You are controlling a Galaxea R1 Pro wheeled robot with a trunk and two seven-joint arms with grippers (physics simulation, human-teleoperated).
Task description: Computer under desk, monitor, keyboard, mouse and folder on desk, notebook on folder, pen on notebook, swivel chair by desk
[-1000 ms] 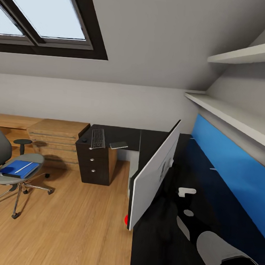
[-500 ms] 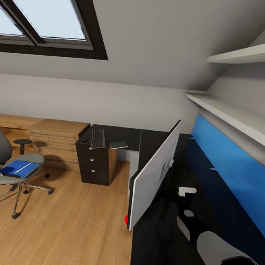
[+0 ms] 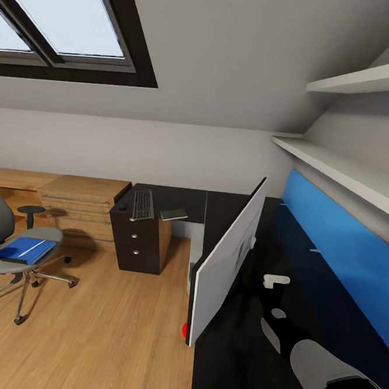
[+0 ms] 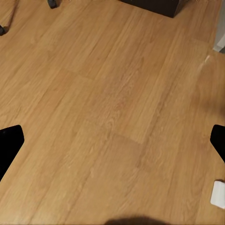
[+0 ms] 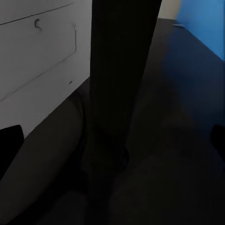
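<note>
Two dark fingertips frame each wrist view, set far apart at the picture's edges with nothing between them, so both the left tool [image 4: 112,140] and the right tool [image 5: 112,140] stand wide. The left one hangs over bare light wood floor [image 4: 108,108]. The right one looks along the black surface [image 3: 246,351] at the monitor's black stand, with the light-grey back of the monitor [image 3: 227,261] just beside it and the blue back panel [image 3: 341,259] beyond. From the head, the monitor stands on the near run of the surface, seen almost edge-on, its back toward the panel and a small red dot at its lower near corner. On the far wing of the surface, above the black drawers [image 3: 135,242], the keyboard [image 3: 143,204] lies flat, with the small black mouse [image 3: 123,206] just beside it toward the drawer end and a thin grey notebook [image 3: 174,214] near its other side. Well apart from the surface, out on the floor, the swivel chair [image 3: 14,256] carries the blue folder [image 3: 25,249] flat on its seat. Light wooden low cabinets [image 3: 83,200] line the wall behind the chair, under a black-framed skylight [image 3: 67,26], and white shelves [image 3: 348,171] run above the blue panel.
</note>
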